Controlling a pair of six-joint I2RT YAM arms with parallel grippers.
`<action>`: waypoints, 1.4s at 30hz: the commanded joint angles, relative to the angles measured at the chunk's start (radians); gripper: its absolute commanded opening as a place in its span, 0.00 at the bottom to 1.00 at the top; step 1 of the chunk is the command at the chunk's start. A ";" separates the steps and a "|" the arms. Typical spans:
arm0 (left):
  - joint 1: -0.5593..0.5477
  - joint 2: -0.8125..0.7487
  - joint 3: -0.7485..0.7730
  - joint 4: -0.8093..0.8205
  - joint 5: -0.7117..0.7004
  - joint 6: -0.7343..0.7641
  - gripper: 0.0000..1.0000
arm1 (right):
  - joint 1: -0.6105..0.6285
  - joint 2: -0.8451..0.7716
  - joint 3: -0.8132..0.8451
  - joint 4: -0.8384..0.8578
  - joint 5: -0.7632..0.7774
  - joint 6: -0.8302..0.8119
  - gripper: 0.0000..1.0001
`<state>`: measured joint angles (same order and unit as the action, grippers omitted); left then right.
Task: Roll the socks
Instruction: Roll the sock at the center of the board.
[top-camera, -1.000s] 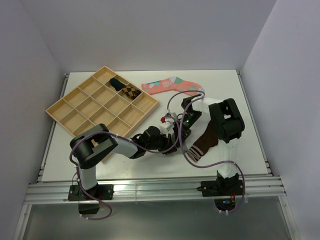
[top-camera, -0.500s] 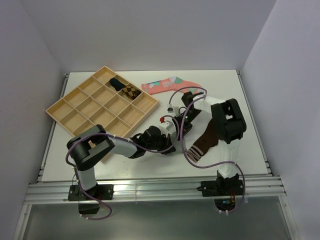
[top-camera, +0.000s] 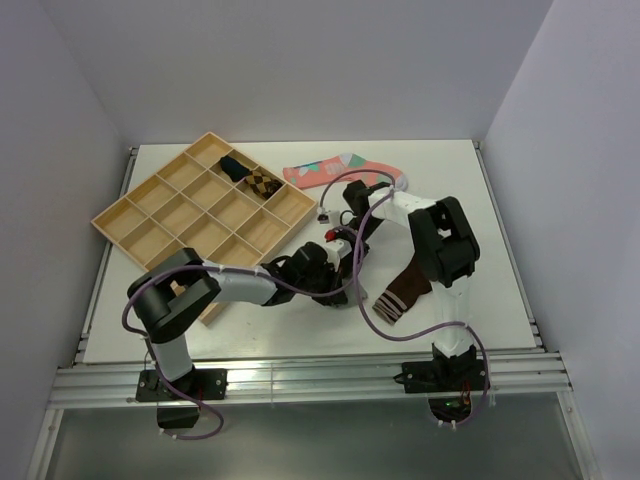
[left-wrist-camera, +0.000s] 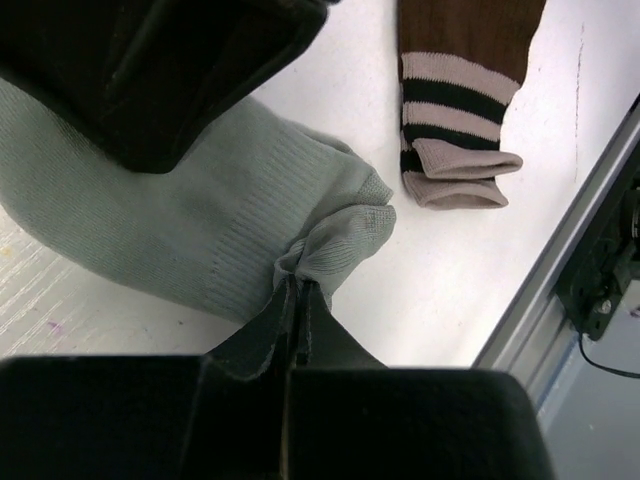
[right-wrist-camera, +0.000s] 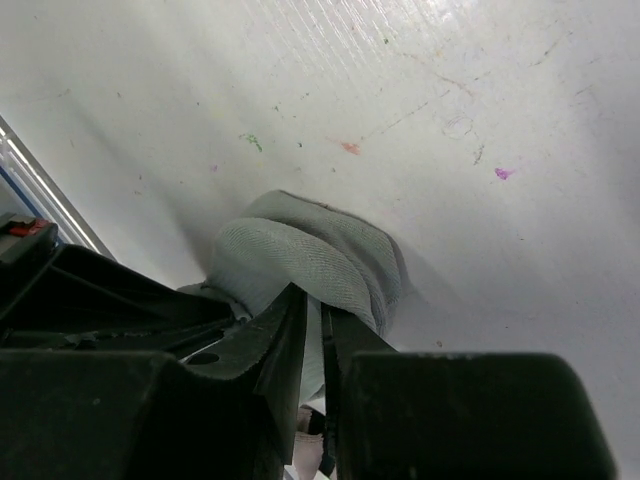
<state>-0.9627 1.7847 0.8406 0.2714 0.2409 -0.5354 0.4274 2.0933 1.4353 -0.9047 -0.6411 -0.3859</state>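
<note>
The soft grey ankle sock (left-wrist-camera: 200, 230) lies bunched on the white table (left-wrist-camera: 440, 280), just beside the long brown sock with a striped cuff (left-wrist-camera: 455, 120). The left gripper (left-wrist-camera: 298, 300) is pinched tight on its edge. The right gripper (right-wrist-camera: 312, 315) nips a fold too. If they tug apart, the cloth may slip out and unroll.

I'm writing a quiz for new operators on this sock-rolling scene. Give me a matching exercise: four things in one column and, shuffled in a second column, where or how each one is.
Things:
1. grey sock
2. brown striped sock
3. pink patterned sock
4. wooden tray

States:
a. holds two small bundles in its far compartments
b. pinched in the left fingers and the right fingers
c. flat on the table, cuff toward the near edge
d. flat at the far side, next to the tray's corner

Pairs: 1-b; 2-c; 3-d; 4-a
</note>
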 joint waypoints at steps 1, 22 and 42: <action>0.018 0.037 0.050 -0.104 0.095 -0.012 0.00 | 0.002 0.027 0.020 0.072 0.031 -0.007 0.18; 0.071 0.177 0.117 -0.241 0.294 -0.258 0.00 | -0.147 -0.158 -0.030 0.205 0.037 0.176 0.55; 0.168 0.154 0.126 -0.379 0.460 -0.390 0.00 | -0.300 -0.491 -0.268 0.251 -0.042 -0.155 0.36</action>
<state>-0.8215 1.9400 0.9802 0.0284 0.6605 -0.9066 0.1307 1.7432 1.2530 -0.6952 -0.6647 -0.3931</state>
